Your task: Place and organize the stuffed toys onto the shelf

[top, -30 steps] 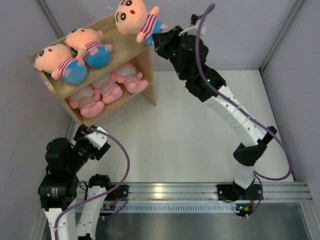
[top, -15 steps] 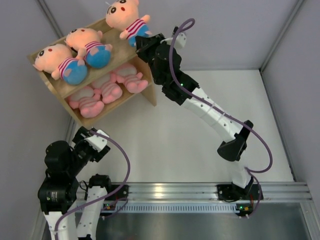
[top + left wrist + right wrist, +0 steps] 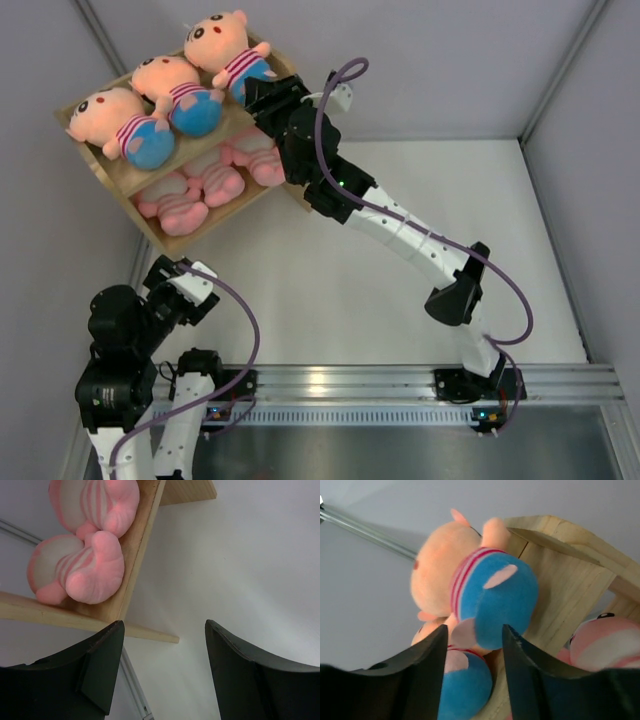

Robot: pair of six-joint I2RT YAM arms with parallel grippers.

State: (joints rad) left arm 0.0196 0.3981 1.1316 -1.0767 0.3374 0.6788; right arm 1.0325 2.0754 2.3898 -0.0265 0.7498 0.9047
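The wooden shelf [image 3: 290, 125] stands at the back left. Three peach-headed dolls lie side by side on its top tier: left [image 3: 112, 122], middle [image 3: 172, 88] and right [image 3: 222, 48]. Three pink striped animals [image 3: 215, 177] fill the lower tier. My right gripper [image 3: 258, 95] is at the right doll's blue bottom [image 3: 495, 597]. In the right wrist view that gripper [image 3: 473, 630] is open, its fingertips [image 3: 432, 655] just short of the doll, which rests on the shelf [image 3: 570, 580]. My left gripper [image 3: 164, 625] hangs open and empty near the shelf's front corner, with two pink animals [image 3: 92, 575] in its view.
The shelf's side panel [image 3: 137, 565] and bottom edge [image 3: 150, 635] lie close ahead of the left fingers. Grey walls enclose the white table [image 3: 400, 200] at the back and on both sides. The right arm stretches diagonally across the table.
The right arm swung left and lowered the third doll onto the top tier beside the other two. Its jaws, shut on the doll before, now stand apart. The left arm stayed still.
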